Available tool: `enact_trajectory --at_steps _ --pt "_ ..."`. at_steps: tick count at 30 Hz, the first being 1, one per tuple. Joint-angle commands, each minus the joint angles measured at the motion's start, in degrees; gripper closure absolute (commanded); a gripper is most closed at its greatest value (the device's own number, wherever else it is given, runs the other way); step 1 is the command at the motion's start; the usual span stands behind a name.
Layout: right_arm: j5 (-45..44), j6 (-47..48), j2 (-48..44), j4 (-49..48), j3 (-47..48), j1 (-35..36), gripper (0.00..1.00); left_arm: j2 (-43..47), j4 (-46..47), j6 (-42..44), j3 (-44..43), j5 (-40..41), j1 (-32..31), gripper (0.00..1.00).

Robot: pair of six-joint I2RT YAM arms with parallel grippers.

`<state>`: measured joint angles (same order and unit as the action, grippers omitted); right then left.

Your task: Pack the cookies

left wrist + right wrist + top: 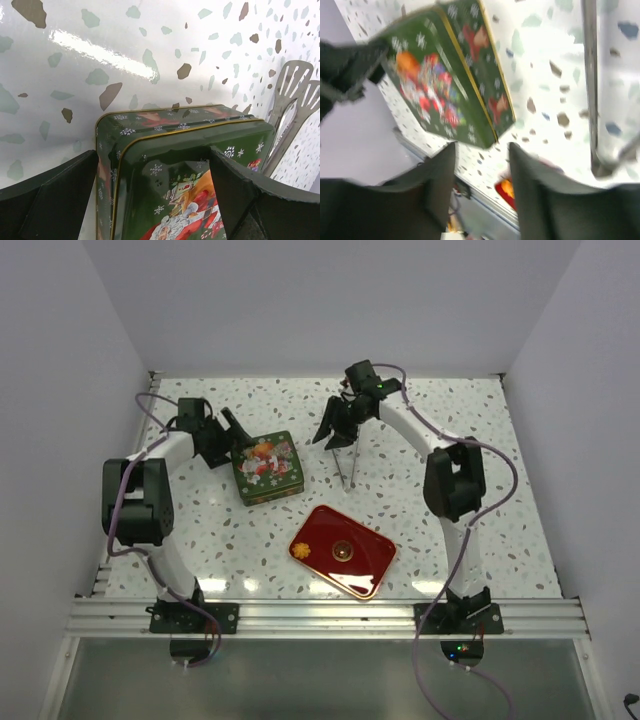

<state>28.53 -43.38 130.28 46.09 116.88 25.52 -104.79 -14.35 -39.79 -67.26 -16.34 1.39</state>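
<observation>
Top view, progress: I saw the green printed Christmas tin (267,468) on the speckled white counter (470,420) with its lid on. A round orange cookie (300,553) and a dark brown round cookie (343,551) lay in the glossy red rectangular tray (372,560), apart from the tin. I judged nothing packed yet: the lid had to come off and the cookies had to go in.
Top view, tool: the slotted metal tongs (350,462) lay on the counter just right of the tin, with nothing holding them.
Top view, pose: the left fingers (237,430) reached to the tin's far left corner. The right fingers (325,430) hung over the tongs' far end, pointing down.
Left wrist view: the left fingers (240,195) stood wide apart, straddling one end of the tin (170,165). I could not tell whether they touched it. The tongs (295,95) lay beyond, to the right.
Right wrist view: it was blurred. The right fingers (437,185) were apart with nothing between them. The tin (445,70) was ahead and the tongs (590,75) off to the side.
</observation>
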Motion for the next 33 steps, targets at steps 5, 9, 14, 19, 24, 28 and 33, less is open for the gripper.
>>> enact_trajectory --at_steps 5,9,14,19,24,28,33 --pt "-10.51 8.31 -12.77 7.0 -10.25 13.12 0.84 -3.22 -1.73 1.56 -2.43 2.1 0.55 0.02" --pt "-10.17 4.54 -13.74 1.65 -16.06 17.8 0.94 -4.19 -1.91 1.47 -3.48 2.01 0.63 0.02" --pt "-10.51 4.61 -8.47 3.82 -9.24 21.94 0.99 -5.94 -3.49 1.38 -7.0 2.63 0.81 0.02" --pt "-13.31 4.18 -2.84 4.36 -4.04 22.56 1.0 -6.3 -5.6 1.56 -10.6 3.06 1.77 0.02" --pt "-17.28 4.53 1.55 5.94 1.33 22.38 1.0 -6.12 -7.53 1.47 -12.97 3.94 3.0 0.02" --pt "-20.18 4.7 6.11 6.47 5.89 22.21 1.0 -4.29 -9.38 2.35 -16.4 5.44 2.92 0.02" --pt "-19.74 4.09 9.03 7.09 11.79 20.72 1.0 0.19 -10.0 4.81 -15.98 6.93 2.92 0.02"
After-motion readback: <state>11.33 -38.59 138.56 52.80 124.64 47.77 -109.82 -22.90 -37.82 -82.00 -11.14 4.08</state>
